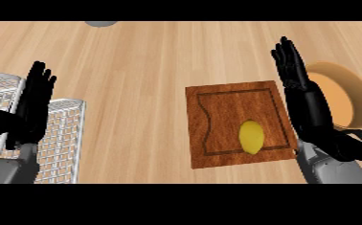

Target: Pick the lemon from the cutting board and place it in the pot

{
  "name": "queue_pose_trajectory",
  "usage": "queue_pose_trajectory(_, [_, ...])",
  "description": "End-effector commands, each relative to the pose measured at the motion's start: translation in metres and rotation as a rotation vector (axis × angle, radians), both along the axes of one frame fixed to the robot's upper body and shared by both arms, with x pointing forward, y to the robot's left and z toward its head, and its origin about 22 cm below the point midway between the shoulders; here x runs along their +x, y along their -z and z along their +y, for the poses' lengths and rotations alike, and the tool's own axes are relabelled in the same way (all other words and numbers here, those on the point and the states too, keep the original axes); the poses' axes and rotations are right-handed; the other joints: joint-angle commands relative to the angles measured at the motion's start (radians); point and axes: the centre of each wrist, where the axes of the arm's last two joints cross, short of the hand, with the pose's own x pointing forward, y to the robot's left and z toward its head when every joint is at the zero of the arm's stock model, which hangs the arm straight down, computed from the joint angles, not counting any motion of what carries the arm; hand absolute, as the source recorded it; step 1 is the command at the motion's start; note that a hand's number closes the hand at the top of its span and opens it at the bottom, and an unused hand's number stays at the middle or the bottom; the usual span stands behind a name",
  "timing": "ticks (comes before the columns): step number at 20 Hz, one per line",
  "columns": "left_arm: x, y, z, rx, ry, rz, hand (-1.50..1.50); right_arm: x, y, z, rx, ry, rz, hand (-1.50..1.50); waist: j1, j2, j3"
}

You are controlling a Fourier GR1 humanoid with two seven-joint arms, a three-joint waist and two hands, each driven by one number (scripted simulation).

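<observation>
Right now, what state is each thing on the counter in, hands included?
Lemon: lying on the cutting board, not held.
Cutting board: flat on the counter.
Pot: right of the board, partly hidden by the right hand.
Right hand: open, holding nothing.
Left hand: open, over the wire rack.

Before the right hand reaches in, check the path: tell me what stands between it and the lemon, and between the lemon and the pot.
Nothing visible lies between the right hand and the lemon on the cutting board. The open hand itself stands between the lemon and the pot, partly hiding it.
</observation>
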Motion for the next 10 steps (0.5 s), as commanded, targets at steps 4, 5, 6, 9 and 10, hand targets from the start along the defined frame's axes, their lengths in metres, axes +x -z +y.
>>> queue_pose_trajectory(4, [-0.023, 0.043, -0.029, 0.054, 0.222, 0.187, 0.00, -0.016, 0.047, -0.002, -0.064, 0.161, 0.353, 1.50, -0.038, -0.004, 0.007])
queue_pose_trajectory(5, [-0.023, 0.039, -0.020, 0.103, 0.293, 0.217, 0.00, -0.024, 0.064, 0.000, -0.089, 0.192, 0.435, 1.50, -0.050, -0.001, 0.007])
queue_pose_trajectory(6, [-0.031, 0.055, -0.034, 0.112, 0.329, 0.241, 0.00, -0.028, 0.075, 0.001, -0.093, 0.228, 0.511, 1.50, -0.064, 0.005, 0.005])
queue_pose_trajectory(9, [-0.055, 0.064, -0.004, 0.138, 0.292, 0.295, 0.00, -0.018, 0.054, -0.055, -0.298, 0.638, 0.159, -1.50, -0.129, -0.013, -0.002])
queue_pose_trajectory(10, [-0.054, 0.067, -0.016, 0.111, 0.317, 0.288, 0.00, -0.018, 0.049, -0.042, -0.269, 0.641, 0.071, -1.50, -0.134, -0.012, 0.002])
